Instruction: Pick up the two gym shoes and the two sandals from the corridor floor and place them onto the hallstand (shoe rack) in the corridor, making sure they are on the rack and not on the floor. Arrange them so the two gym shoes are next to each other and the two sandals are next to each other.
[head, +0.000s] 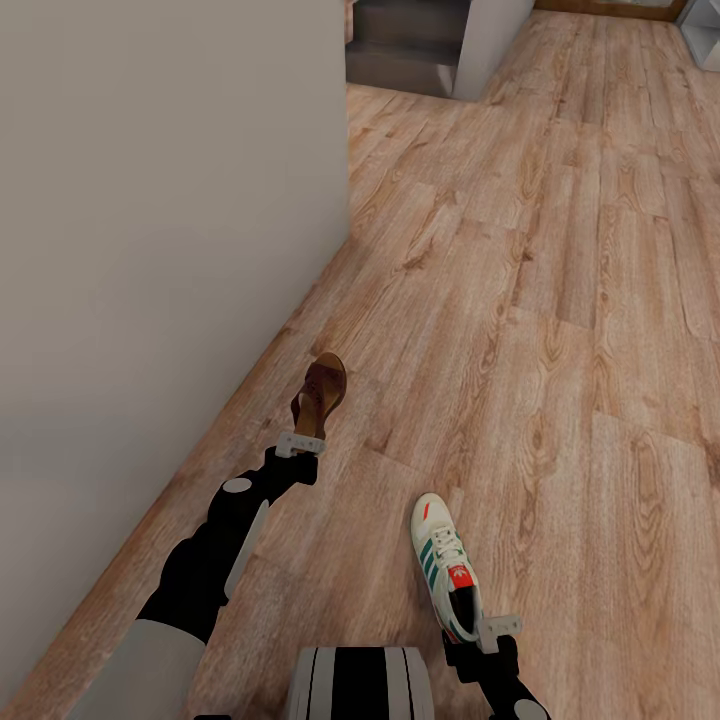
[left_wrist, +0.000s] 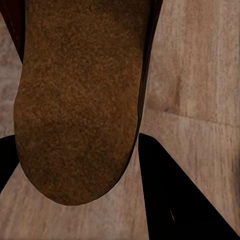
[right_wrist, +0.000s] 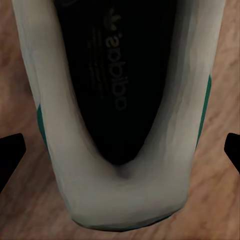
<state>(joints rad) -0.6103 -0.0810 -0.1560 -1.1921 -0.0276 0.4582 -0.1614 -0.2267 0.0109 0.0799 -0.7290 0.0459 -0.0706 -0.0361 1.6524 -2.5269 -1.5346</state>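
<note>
Looking into the gym shoe (right_wrist: 120, 150) through the right wrist camera, I read pale letters on its dark insole. They look like "adidas" with a small leaf mark beside them. The smaller print under that is too blurry for me to read.

My right gripper (head: 497, 628) has the heel of this white shoe between its fingers (right_wrist: 11, 150). The jaws sit on either side of the heel, open around it. In the head view the shoe (head: 446, 566) points away from me, with green stripes and a red tag on the tongue. It is near me, on the right.

My left gripper (head: 299, 441) holds a brown sandal (head: 320, 392) by its near end. The jaws are clamped on it, and the sandal stands tilted up, its toe pointing far. In the left wrist camera the sandal (left_wrist: 80, 100) shows a rough brown face between my dark fingers (left_wrist: 175, 200).

Both sit over the wood floor (head: 560, 300). A plain grey wall (head: 150, 220) is on the left.
</note>
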